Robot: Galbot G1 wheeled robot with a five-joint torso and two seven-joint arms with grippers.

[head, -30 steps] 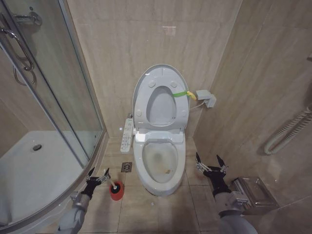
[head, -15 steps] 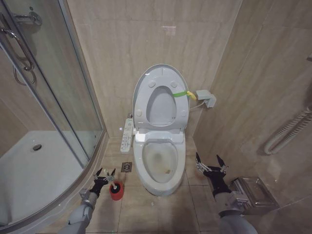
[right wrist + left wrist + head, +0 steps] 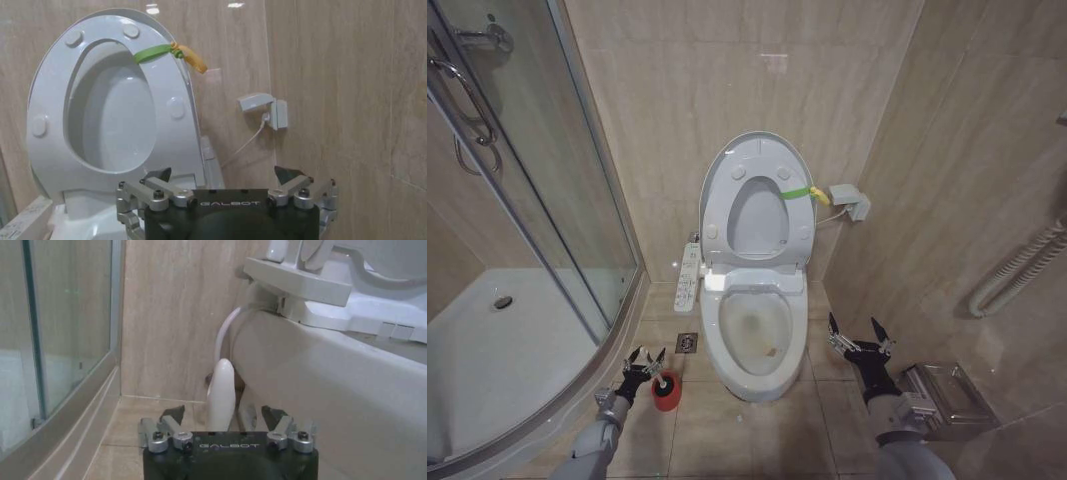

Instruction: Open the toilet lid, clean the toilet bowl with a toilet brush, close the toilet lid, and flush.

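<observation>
The toilet lid (image 3: 757,195) stands raised against the wall with the ring seat folded against it and a green-yellow strap (image 3: 799,192) at its edge; it also faces me in the right wrist view (image 3: 50,125). The toilet bowl (image 3: 727,345) lies uncovered below it, button panel (image 3: 687,277) at its side. The toilet brush stands in a red cup (image 3: 666,393) left of the bowl. Its pale handle (image 3: 220,387) rises between the open fingers of my left gripper (image 3: 645,362) (image 3: 222,417), untouched. My right gripper (image 3: 859,342) (image 3: 223,175) hovers open right of the bowl, holding nothing.
A curved glass shower enclosure (image 3: 537,220) fills the left side, its sill close to my left arm. A floor drain (image 3: 687,343) sits beside the bowl. A metal box (image 3: 942,393) is mounted on the wall at the right, a hose (image 3: 1017,265) and a socket (image 3: 852,203) on the walls.
My left gripper has moved right and a little forward, coming over the red cup with the brush handle now between its fingers. The right arm has not moved.
</observation>
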